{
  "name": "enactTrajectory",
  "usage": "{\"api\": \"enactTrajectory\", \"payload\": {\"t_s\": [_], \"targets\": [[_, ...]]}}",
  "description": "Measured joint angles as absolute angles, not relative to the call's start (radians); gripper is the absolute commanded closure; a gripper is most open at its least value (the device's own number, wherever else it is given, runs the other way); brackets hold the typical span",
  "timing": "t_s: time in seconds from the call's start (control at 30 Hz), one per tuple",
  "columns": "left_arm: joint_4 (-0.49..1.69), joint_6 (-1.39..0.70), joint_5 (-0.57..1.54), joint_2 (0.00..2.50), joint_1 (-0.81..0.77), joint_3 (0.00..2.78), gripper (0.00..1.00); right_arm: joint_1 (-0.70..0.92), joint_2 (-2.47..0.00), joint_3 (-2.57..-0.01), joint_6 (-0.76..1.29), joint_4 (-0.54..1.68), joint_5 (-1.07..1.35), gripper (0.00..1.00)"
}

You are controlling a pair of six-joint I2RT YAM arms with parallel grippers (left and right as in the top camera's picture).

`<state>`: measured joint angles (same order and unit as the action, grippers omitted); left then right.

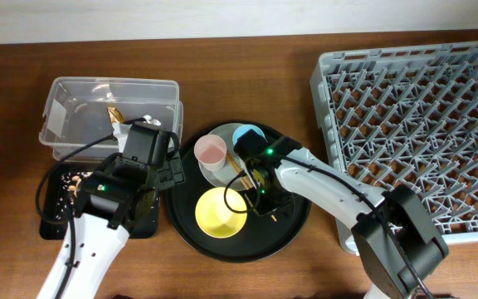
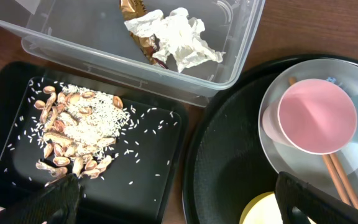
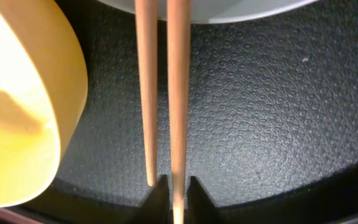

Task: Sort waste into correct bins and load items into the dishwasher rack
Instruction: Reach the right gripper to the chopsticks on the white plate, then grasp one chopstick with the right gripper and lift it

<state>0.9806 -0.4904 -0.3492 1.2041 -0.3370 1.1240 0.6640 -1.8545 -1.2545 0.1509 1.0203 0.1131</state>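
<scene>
The chopsticks (image 3: 178,93) lie side by side over the round black tray (image 3: 266,124). Their long axis runs from the pale plate (image 3: 229,7), where the far ends rest, straight back to my right gripper (image 3: 178,200). Its jaws are pinched almost together on the near tip of one stick, and the other stick ends just beside a finger. The yellow bowl (image 3: 17,99) sits close alongside. My left gripper (image 2: 179,208) hangs spread wide and empty.

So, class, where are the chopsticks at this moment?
The chopsticks lie mid-table in the overhead view, on the round black tray: far ends on the plate beside the pink cup, near ends by the yellow bowl, one pinched by the right hand.
</scene>
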Motion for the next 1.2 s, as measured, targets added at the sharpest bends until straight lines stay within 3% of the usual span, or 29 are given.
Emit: {"api": "enactTrajectory", "payload": {"t_s": [0.07,0.73,1.2], "targets": [[0.981,-0.490,-0.349,1.204,-0.337,1.124,0.01,0.664,-1.855,-1.254,0.149,1.013,0.113,0.96],[0.981,-0.490,-0.349,1.204,-0.337,1.124,0.01,0.664,-1.855,-1.380,0.150,1.123,0.066,0.96],[0.980,-0.490,-0.349,1.204,-0.337,1.124,0.01,0.663,-1.855,-1.740,0.150,1.312,0.003,0.96]]}}
